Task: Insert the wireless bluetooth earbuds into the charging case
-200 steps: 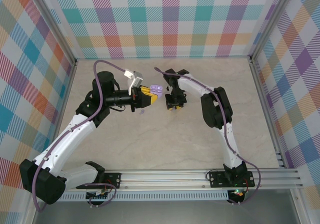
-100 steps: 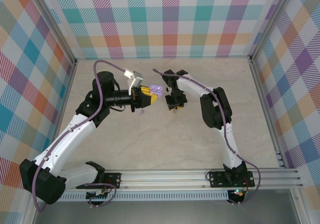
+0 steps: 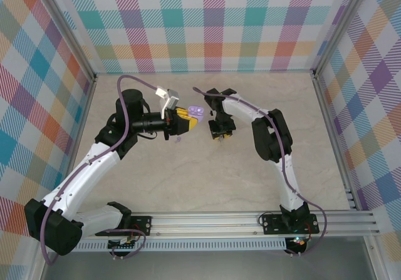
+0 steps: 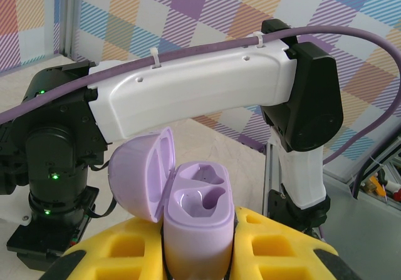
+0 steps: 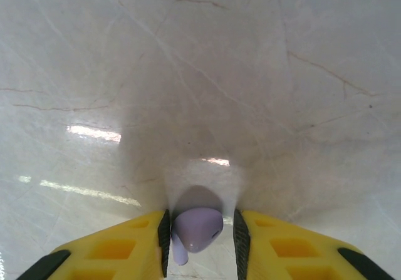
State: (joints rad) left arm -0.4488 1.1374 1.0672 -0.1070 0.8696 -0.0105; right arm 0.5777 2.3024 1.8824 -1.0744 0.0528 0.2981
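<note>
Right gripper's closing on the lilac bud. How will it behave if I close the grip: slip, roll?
The lilac earbud looks smooth and rounded, lying between the right gripper's open fingers, so it could slip or twist. It seems tiny and light; nudged on the glossy table, it would likely roll or skid.

Lilac charging case [image 4: 197,220], lid hinged open, both wells empty; lilac earbud [image 5: 196,228] not yet gripped, stem perhaps tilted left.

left arm [image 3: 94,164] stretches inward with its wrist level, left gripper [image 3: 194,117] clamped on a lilac case [image 4: 197,211]. right arm [image 3: 269,136] folds back, right gripper [image 3: 218,131] pointing down, closing on a lilac earbud [image 5: 197,227].
</note>
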